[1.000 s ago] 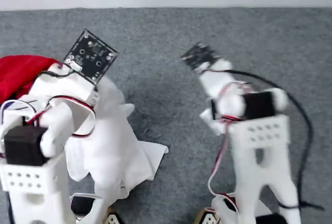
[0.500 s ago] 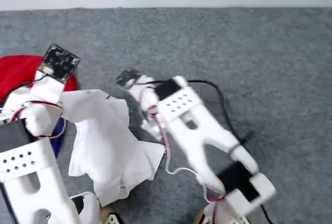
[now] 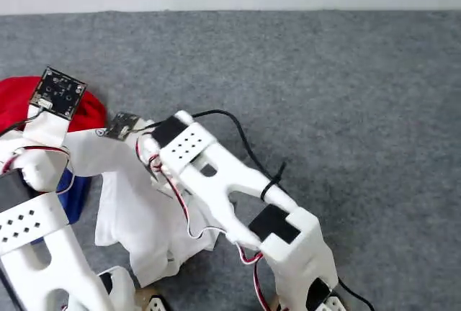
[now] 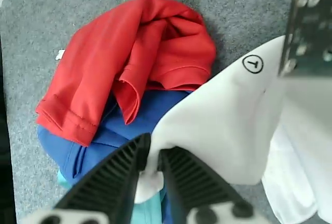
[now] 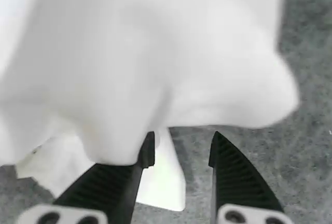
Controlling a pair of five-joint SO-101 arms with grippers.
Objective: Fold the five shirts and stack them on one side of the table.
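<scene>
Four things carry the risk, widest first. On the grey tabletop point(image 3: 346, 95) the white shirt point(image 3: 137, 210) lies crumpled toward 7 o'clock in the high view, not yet flat, with one corner lifted out toward 9 o'clock. If that corner is pulled further while the rest bunches, the cloth will likely drag and wrinkle rather than spread. The red shirt point(image 4: 129, 53) sits heaped at 9 o'clock on top of the blue shirt point(image 4: 104, 141). The lifted white corner hangs just over them, so it could sweep or snag that pile. The left gripper point(image 4: 150, 156) pinches only the thin edge of the white shirt, a hold that looks easy to lose. The right gripper point(image 5: 179, 156) hovers over the white cloth with its jaws spread and a fold brushing one jaw; closing there may catch several layers, or none. Both arms are close together and could collide.
</scene>
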